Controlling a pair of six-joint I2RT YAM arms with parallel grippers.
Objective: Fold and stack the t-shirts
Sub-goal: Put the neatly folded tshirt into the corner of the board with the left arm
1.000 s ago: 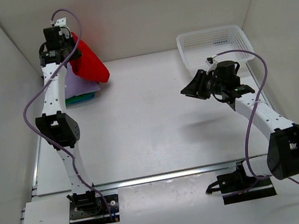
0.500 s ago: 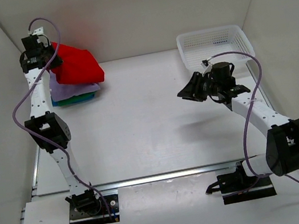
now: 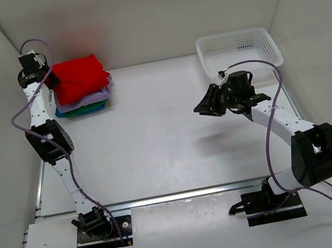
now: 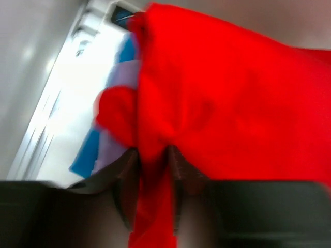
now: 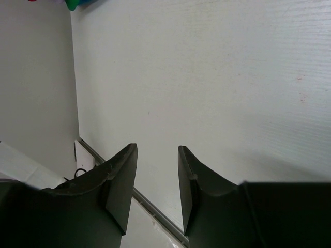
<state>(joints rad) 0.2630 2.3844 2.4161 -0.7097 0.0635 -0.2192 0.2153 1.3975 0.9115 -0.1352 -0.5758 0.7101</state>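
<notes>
At 3 o'clock the right fingers (image 5: 121, 181) hang apart over the worktop (image 3: 156, 138), holding nothing. At 11 o'clock the left fingers (image 4: 124, 188) pinch a fold of the red shirt (image 3: 79, 75). It tops the lavender shirt (image 3: 88, 100) and teal shirt (image 3: 84, 110), its long side running 9 to 3.

White links (image 3: 274, 119), black joints (image 3: 316, 152) and a looping purple cable (image 3: 270, 157) on each arm (image 3: 65, 174); claw fingers (image 5: 121, 181) seemingly dark grey.

The top view looks down from behind the arms (image 3: 54, 144); the left wrist view, very close, shares its bright red cloth t-shirt (image 4: 232, 103).
</notes>
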